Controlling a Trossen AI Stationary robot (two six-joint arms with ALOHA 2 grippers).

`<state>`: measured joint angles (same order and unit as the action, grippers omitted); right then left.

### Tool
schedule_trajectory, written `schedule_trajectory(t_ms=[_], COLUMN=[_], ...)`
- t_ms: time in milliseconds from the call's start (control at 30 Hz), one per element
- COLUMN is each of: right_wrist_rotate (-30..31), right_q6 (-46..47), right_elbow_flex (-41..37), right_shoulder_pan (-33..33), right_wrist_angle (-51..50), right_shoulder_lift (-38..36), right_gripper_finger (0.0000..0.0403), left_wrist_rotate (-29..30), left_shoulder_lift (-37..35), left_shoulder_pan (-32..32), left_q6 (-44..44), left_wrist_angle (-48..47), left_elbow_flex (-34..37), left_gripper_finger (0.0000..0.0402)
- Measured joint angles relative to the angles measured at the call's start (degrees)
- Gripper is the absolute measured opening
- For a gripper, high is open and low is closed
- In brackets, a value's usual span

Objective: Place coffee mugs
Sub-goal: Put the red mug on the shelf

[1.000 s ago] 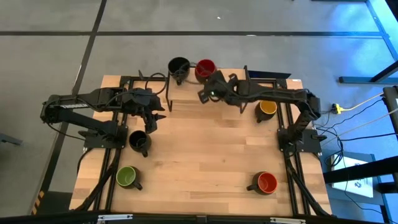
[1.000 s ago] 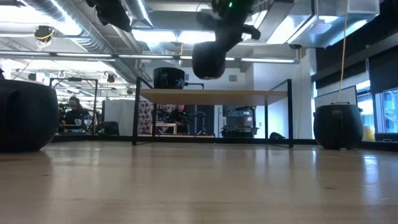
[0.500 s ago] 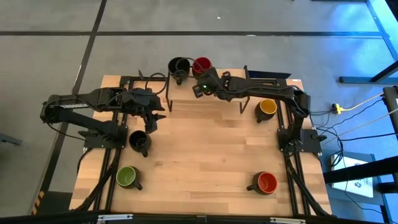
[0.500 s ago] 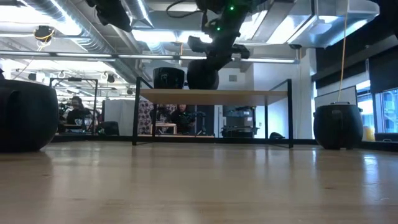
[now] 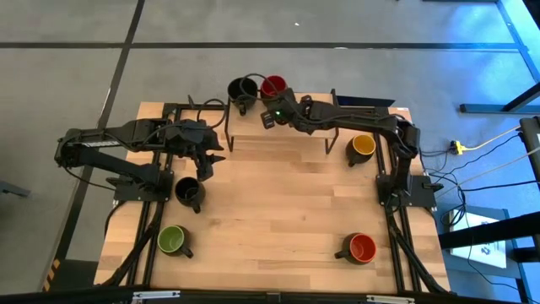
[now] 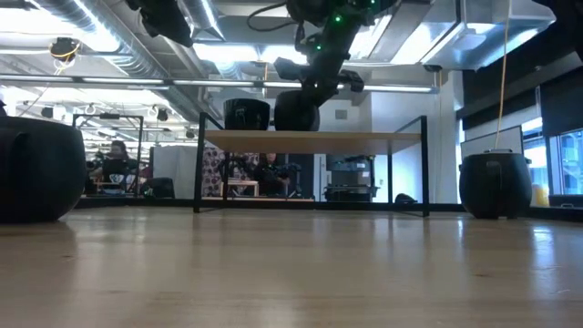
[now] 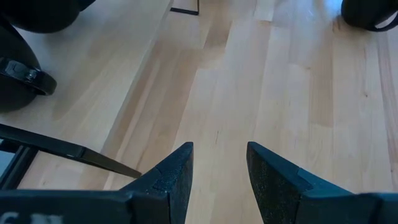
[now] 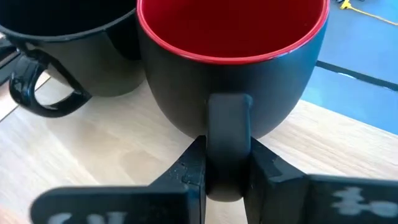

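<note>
Right wrist view: we are setting the dark red mug (image 8: 233, 68) down beside a black mug (image 8: 68, 46).
Our right gripper (image 8: 227, 165) is clenching its handle; next, releasing cleanly. Left gripper (image 7: 219, 168) jaws are gaping, empty.

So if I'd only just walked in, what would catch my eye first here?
Probably the right tool, shut on the handle of the dark red mug at the table's far edge, on a raised shelf next to a black mug. The left tool hangs open over bare wood on the left. Yellow, orange-red and green mugs dot the table.
</note>
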<state>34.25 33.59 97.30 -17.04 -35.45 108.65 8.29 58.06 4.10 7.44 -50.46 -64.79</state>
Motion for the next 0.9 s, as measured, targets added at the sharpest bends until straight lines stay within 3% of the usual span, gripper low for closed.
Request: schedule_trajectory(t_ms=[433,767,900], right_wrist_rotate=[-3.6,-4.1,-7.2], right_q6=[0.4,0.2,-0.9], right_elbow_flex=[-1.3,-1.3,-1.3], right_shoulder_pan=[-0.3,-0.2,-0.2], right_wrist_angle=[2.6,3.1,5.5], right_shoulder_lift=[0.0,0.0,0.0], right_gripper_finger=[0.0046,0.0084,0.0091], left_wrist_rotate=[0.0,0.0,0.0], left_shoulder_lift=[0.0,0.0,0.0], left_shoulder_pan=[0.0,0.0,0.0], left_q6=[-0.1,-0.1,-0.1], left_wrist_angle=[0.0,0.0,0.0], left_elbow_flex=[0.0,0.0,0.0], left_gripper_finger=[0.0144,0.0144,0.0144])
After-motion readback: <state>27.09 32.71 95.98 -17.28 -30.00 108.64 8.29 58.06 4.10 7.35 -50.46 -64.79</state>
